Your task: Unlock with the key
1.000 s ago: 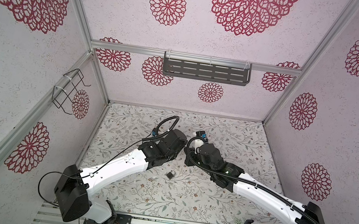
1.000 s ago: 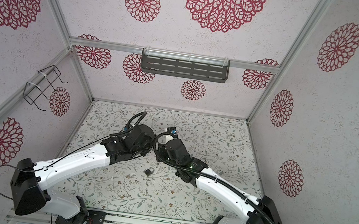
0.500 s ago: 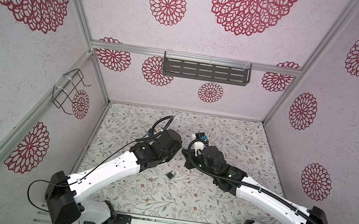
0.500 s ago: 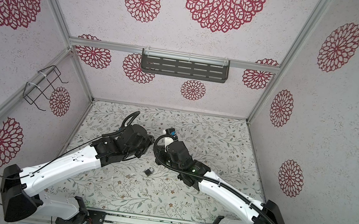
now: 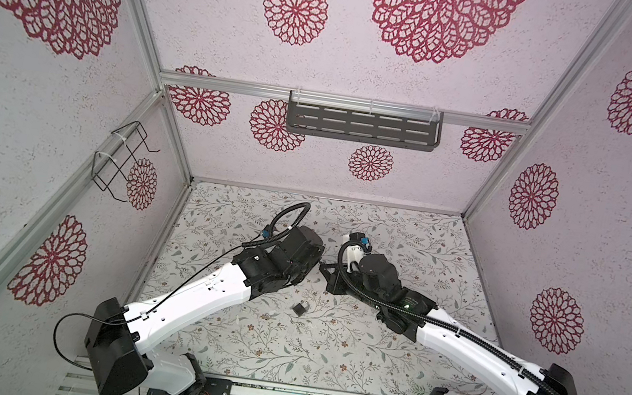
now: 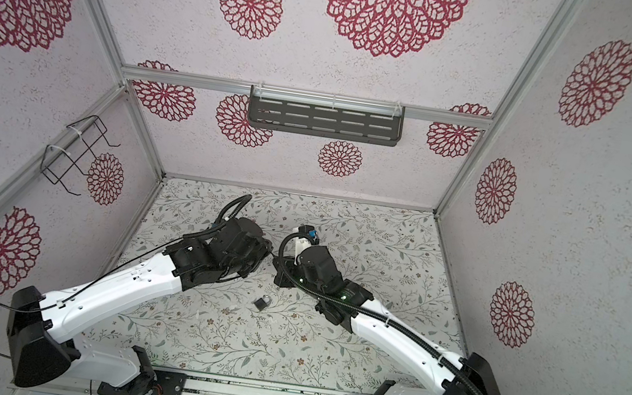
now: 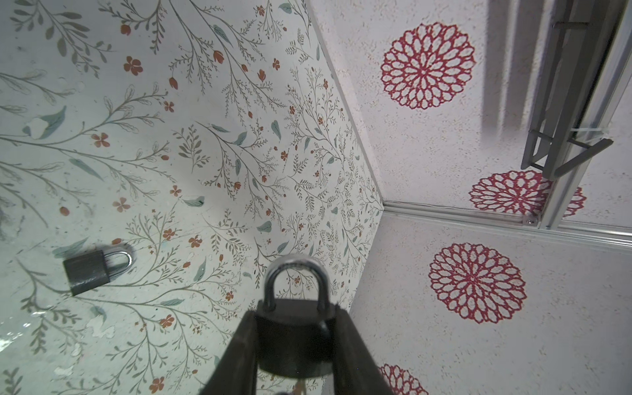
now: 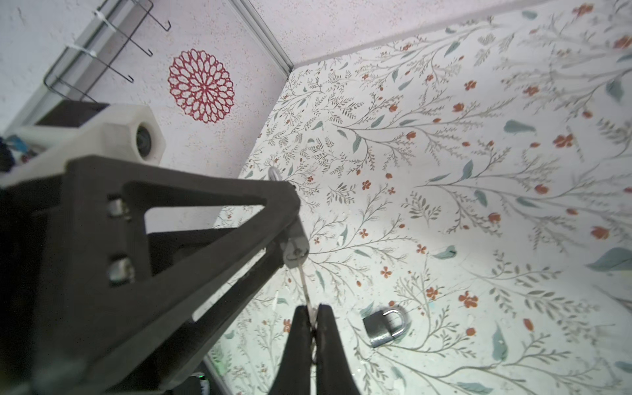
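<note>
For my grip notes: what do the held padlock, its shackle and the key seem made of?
The held padlock: dark matte body, probably coated metal. Its shackle: bright polished steel, judging by its reflections. The key: thin silvery blade, likely metal; alloy unclear.

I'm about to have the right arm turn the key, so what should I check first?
1. Hold on padlock by left gripper: ok.
2. Pinch on key by right gripper: ok.
3. Tip of key at keyway: ok.
4. Depth of key in keyway: cannot tell.
5. Release of shackle: not ok, both legs seated.
6. Clearance from second padlock lying on table: ok, apart from both grippers.
</note>
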Action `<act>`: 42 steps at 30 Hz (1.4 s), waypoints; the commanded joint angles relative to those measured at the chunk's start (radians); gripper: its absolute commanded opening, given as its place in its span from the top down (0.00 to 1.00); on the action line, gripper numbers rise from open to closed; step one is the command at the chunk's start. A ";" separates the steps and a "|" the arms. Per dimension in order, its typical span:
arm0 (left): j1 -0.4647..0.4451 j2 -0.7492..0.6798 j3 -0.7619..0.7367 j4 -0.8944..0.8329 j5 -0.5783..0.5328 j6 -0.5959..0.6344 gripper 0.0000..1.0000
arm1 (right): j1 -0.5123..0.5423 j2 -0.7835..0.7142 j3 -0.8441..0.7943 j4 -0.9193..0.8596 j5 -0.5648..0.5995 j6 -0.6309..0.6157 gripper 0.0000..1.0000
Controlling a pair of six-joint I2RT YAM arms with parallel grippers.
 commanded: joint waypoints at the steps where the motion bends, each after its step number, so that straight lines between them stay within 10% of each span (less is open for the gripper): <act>1: -0.084 0.027 0.020 0.000 0.182 0.031 1.00 | -0.013 0.006 0.061 0.282 -0.139 0.114 1.00; 8: -0.096 0.024 0.013 0.012 0.216 0.039 1.00 | 0.039 0.000 0.105 0.193 0.114 -0.195 1.00; 15: -0.099 0.013 -0.012 0.070 0.264 0.020 1.00 | 0.054 0.039 0.093 0.280 0.129 -0.405 1.00; 26: -0.097 -0.004 -0.050 0.088 0.260 0.009 1.00 | 0.023 0.085 0.092 0.449 -0.077 -0.057 1.00; 42: 0.075 -0.175 -0.156 -0.017 0.252 0.000 1.00 | 0.105 0.025 0.032 0.133 0.194 -0.173 1.00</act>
